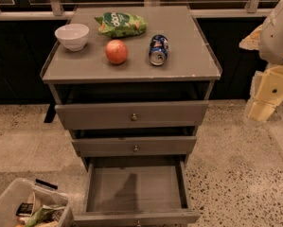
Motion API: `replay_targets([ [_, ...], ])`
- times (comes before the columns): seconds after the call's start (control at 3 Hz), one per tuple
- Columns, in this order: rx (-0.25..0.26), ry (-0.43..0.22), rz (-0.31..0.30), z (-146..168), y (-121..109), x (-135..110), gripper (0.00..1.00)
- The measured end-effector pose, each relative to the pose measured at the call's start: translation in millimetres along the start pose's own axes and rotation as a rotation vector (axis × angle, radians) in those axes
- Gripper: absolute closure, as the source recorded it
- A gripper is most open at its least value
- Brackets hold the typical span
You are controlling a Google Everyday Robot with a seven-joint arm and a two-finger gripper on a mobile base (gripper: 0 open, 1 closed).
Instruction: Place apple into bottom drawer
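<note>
The reddish-orange apple sits on the grey cabinet top, near the middle and towards the front. The bottom drawer is pulled out wide, and its flat grey tray holds nothing. The two shallower drawers above it are only slightly out. My gripper hangs at the far right of the view, beside the cabinet and above the level of its top. It is well away from the apple and holds nothing that I can see.
A white bowl stands at the top's left, a green snack bag at the back, and a blue soda can lies right of the apple. A clear bin of items sits on the floor at the lower left.
</note>
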State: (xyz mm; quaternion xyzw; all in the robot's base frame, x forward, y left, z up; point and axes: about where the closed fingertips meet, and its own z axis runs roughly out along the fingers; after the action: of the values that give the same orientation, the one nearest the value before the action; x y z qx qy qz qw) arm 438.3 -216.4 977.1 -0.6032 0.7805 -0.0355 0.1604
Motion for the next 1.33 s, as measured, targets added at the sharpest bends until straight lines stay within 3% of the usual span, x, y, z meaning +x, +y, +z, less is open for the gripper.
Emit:
replay_targets([
  [0.33,0.005,0.0,-0.006,-1,-2,-3,0.0],
  [0.67,0.012,-0.008,-0.044,-1,-13,-28,0.0],
  [1.0,-0.014,-0.001,-0.108,13,-32,-75,0.0],
  [1.33,-0.047,0.006,-0.176,43,-59,-136,0.0],
])
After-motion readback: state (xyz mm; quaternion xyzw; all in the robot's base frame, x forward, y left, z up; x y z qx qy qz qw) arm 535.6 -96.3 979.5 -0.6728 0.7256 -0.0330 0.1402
